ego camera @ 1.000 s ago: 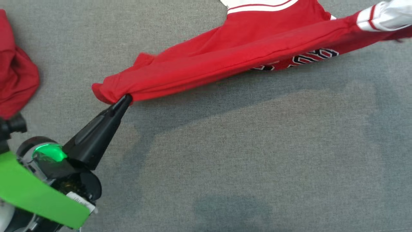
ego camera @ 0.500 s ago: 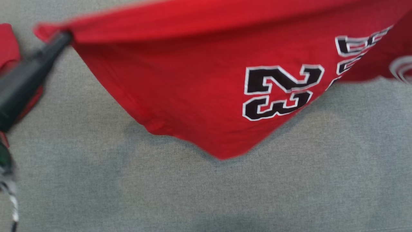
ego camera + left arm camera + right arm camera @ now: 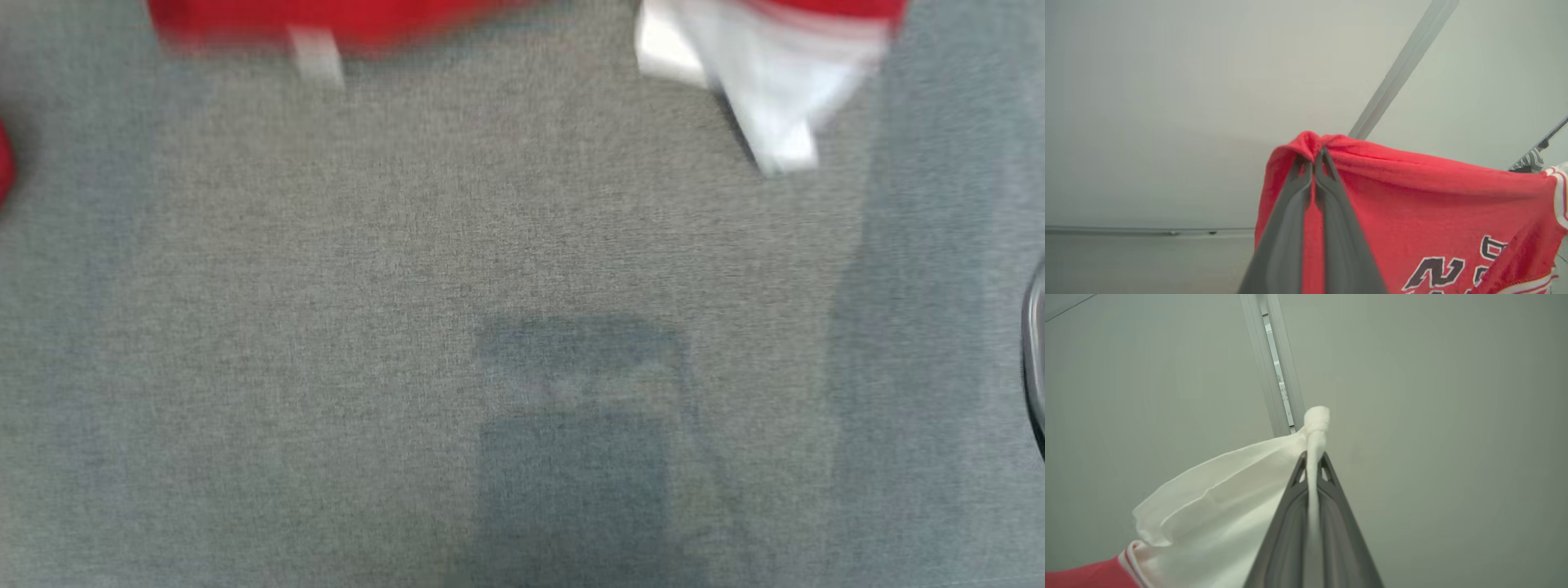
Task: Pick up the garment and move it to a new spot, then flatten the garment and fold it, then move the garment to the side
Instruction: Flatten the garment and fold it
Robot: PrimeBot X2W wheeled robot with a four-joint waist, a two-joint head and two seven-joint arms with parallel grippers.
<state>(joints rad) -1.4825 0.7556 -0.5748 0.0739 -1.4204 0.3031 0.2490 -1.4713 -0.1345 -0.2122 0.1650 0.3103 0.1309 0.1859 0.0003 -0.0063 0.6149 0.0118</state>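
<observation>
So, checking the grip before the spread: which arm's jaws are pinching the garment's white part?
The right arm's jaws: they are shut on a white fold of the garment. The left arm's jaws clamp its red edge.

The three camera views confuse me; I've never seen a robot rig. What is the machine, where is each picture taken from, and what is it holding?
It is a wheeled robot with a head and two arms, each ending in two long dark fingers. The blurred picture looks down from the head at a grey surface, with the garment hanging along the top. The other two come from wrist cameras looking along each arm's fingers. The left fingers are shut on a bunched red corner of the garment; the right fingers are shut on its white part. So both arms hold one garment up between them.
</observation>
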